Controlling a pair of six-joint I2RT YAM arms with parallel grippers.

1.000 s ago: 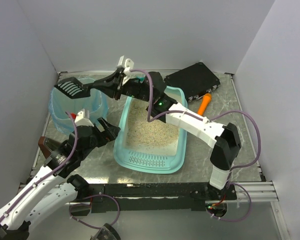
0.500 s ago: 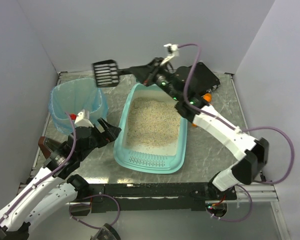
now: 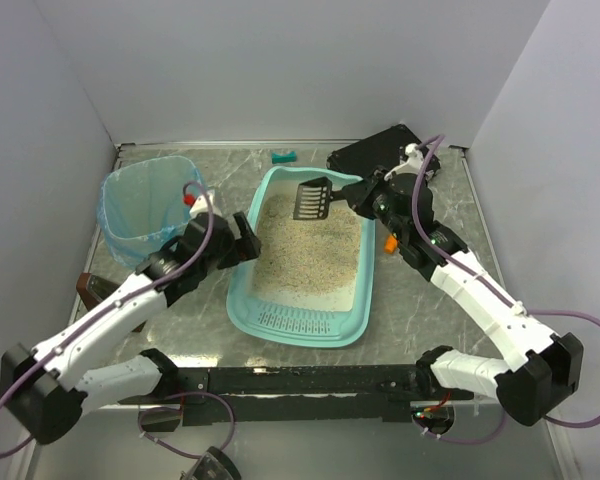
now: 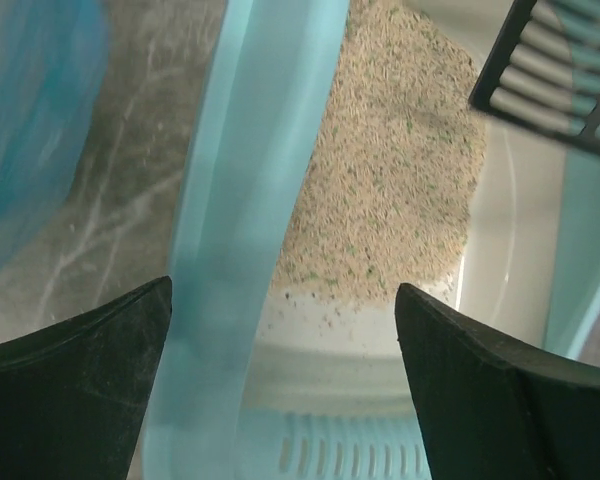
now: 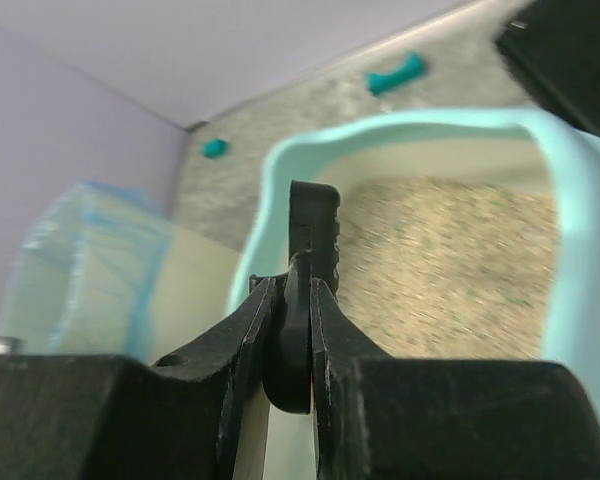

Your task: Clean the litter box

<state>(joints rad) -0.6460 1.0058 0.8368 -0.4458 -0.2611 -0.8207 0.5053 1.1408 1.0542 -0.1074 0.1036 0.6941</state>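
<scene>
Litter box (image 3: 300, 322) sits mid-table, long axis running away from the arm bases, ribbed slotted lip at the near end. The beige litter (image 3: 302, 245) is piled toward the far half, and bare cream floor shows near the lip.

Right gripper (image 3: 365, 195) is at the far right corner of the box, fingers (image 5: 242, 340) clamped tight on the handle of a black slotted scoop (image 3: 313, 198). The scoop head is over the far end of the litter, tilted. It is held well above the grains.

Left gripper (image 3: 242, 240) is at the box's left side with its fingers (image 4: 80, 390) wide apart and nothing held. In the left wrist view the teal left rim runs up between them. Can't tell if either pad touches it.

Blue-bagged bin (image 3: 145, 205) stands left of the box, near but apart. Black case (image 3: 375, 150) is in the far right corner behind the right gripper. A small orange thing (image 3: 390, 242) lies just right of the box, partly under the right arm. A small teal piece (image 3: 285, 157) lies on the table (image 3: 410, 300) beyond the box's far end.
</scene>
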